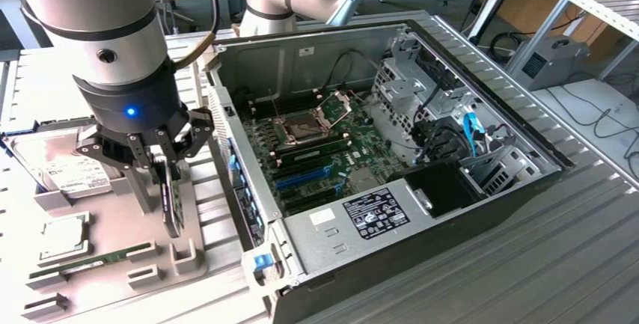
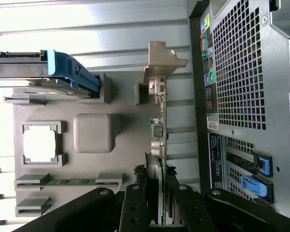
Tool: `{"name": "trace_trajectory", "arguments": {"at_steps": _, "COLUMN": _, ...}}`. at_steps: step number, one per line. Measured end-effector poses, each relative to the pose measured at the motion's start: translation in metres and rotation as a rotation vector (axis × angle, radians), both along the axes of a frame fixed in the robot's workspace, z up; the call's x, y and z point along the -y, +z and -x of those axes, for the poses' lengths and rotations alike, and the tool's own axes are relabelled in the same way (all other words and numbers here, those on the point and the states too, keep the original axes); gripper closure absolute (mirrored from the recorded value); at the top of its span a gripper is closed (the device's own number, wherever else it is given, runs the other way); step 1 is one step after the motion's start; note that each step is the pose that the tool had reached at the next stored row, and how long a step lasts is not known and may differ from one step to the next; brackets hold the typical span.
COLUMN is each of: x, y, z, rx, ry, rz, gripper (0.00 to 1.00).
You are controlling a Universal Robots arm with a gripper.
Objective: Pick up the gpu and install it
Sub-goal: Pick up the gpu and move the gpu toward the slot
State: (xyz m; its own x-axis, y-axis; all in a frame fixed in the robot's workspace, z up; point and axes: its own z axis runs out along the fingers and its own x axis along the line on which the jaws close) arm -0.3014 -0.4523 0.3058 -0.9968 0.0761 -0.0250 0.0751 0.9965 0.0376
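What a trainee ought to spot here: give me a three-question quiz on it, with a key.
1. True or false: the gpu is already seated in the computer case.
2. In the grey tray, what lies between the hard drive and the RAM stick?
3. Which thing is the gripper holding? A) hard drive B) gpu C) RAM stick
Key: 1 false, it is held in the gripper above the tray; 2 the processor chip; 3 B.
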Motion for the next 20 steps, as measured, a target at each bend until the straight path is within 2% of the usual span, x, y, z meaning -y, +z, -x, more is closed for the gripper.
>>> {"name": "trace_trajectory", "arguments": {"at_steps": 20, "x": 0.0, "y": 0.0046, "z": 0.0, "rx": 0.0, "ry": 0.0, "rz": 0.0, "gripper": 0.74}}
